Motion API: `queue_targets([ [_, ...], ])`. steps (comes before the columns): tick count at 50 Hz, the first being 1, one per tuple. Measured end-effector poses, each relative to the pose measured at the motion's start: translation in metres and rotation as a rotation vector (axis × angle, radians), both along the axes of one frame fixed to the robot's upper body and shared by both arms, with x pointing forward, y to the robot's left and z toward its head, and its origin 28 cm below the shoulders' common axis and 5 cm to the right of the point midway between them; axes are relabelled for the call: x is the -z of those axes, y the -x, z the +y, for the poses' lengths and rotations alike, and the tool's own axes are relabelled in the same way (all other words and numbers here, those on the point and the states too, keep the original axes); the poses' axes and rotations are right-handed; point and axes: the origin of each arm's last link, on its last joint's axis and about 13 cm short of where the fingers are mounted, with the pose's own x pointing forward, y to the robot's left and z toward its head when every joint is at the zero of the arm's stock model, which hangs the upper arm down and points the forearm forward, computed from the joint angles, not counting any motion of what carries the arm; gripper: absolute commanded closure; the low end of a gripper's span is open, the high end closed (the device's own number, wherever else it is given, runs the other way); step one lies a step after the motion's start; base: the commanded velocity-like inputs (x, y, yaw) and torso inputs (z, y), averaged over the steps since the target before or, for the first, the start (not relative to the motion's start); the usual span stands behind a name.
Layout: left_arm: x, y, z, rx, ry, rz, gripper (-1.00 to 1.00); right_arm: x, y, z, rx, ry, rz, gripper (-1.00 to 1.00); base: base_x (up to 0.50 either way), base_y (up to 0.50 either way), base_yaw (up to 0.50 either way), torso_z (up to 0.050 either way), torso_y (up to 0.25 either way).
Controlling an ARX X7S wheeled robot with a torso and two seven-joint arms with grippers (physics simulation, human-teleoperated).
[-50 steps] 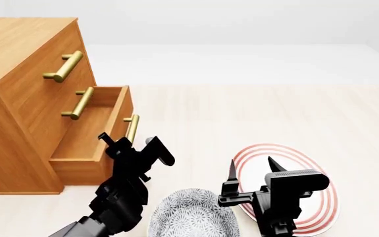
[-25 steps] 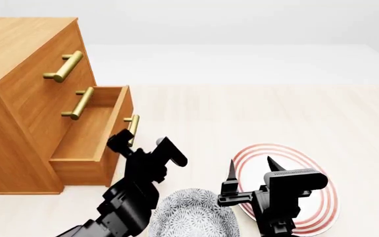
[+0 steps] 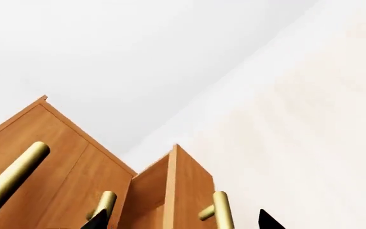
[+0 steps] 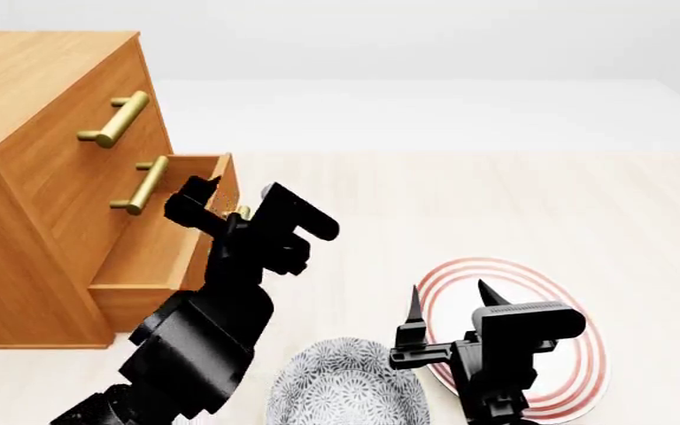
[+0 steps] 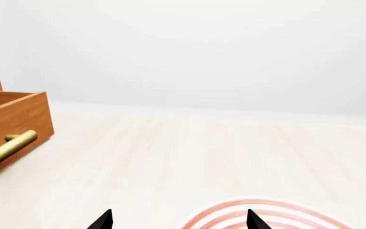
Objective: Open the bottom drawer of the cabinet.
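The orange-brown cabinet (image 4: 45, 88) stands at the left of the head view. Its bottom drawer (image 4: 151, 243) is pulled well out, and the inside shows nothing. My left gripper (image 4: 245, 208) is open in front of the drawer's front panel. One finger is on each side of the brass handle (image 4: 242, 213), which the arm mostly hides. In the left wrist view the handle (image 3: 222, 210) lies between my open left gripper's (image 3: 183, 223) dark fingertips, closer to one of them. My right gripper (image 4: 450, 299) hangs open with nothing in it.
A red-ringed plate (image 4: 576, 354) lies on the pale floor under the right gripper. A grey patterned bowl (image 4: 340, 385) sits between the two arms. The top handle (image 4: 116, 119) and middle handle (image 4: 139, 186) stick out above the open drawer.
My left gripper has risen and moved forward from below the drawer's front corner to the level of its handle. The drawer and the right arm have not moved.
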Motion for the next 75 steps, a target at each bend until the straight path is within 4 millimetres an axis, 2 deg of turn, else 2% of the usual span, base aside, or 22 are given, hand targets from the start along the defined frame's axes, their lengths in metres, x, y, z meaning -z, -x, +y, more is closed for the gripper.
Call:
queue_targets([
  [10,-0.022,-0.007,0.009,-0.047,0.196,-0.006,-1.00,0.001,0.000,0.000,-0.003,-0.003,0.000,-1.00,0.00,0.00,0.00,0.000,0.000],
  [30,-0.030,-0.030,0.026,-0.231,0.442,0.189,-1.00,-0.001,0.001,0.000,-0.001,-0.001,-0.004,-1.00,0.00,0.00,0.00,0.000,0.000],
  [52,-0.020,-0.045,0.034,-0.326,0.477,0.447,-1.00,-0.001,0.001,0.000,-0.001,-0.001,-0.002,-1.00,0.00,0.00,0.00,0.000,0.000],
  [75,-0.009,-0.053,0.041,-0.369,0.491,0.540,-1.00,0.001,0.002,0.000,0.000,-0.004,0.005,-1.00,0.00,0.00,0.00,0.000,0.000],
])
